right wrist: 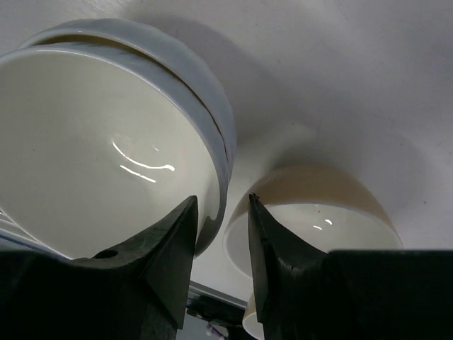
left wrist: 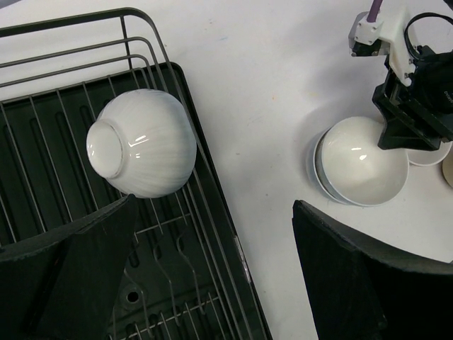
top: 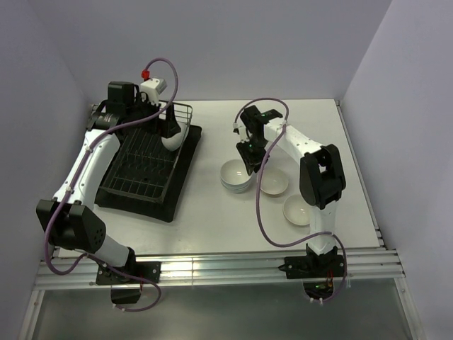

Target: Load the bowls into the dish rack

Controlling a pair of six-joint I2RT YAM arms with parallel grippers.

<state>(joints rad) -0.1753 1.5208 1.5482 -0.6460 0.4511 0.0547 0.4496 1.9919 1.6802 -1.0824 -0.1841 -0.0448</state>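
I judge that the step in hand is the pick of the next bowl, because one bowl (left wrist: 141,142) lies already in the dish rack (top: 134,188), at its far right corner, tipped with the foot toward the left wrist camera. The other bowls are on the table (top: 212,219), to the right of the rack: a stack of two bowls (top: 236,176) and, just beside it, two single bowls (top: 273,185) (top: 297,211). My right gripper (right wrist: 223,202) is low at the stack. Its jaws are narrow and stand on both sides of the rim, one finger (right wrist: 170,244) inside the upper bowl (right wrist: 106,142) and the other finger (right wrist: 269,248) outside the wall. I see a little bright gap between the outer finger and the wall, so I think the rim is not yet pinched. If the inner finger touches, I cannot tell. The next move asks to pinch only the upper rim, then lift straight, so the lower bowl does not come with it, and then carry it over the wire side into the rack. My left gripper (left wrist: 212,205) hangs above the right edge of the rack with jaws wide, it holds nothing and touches nothing.
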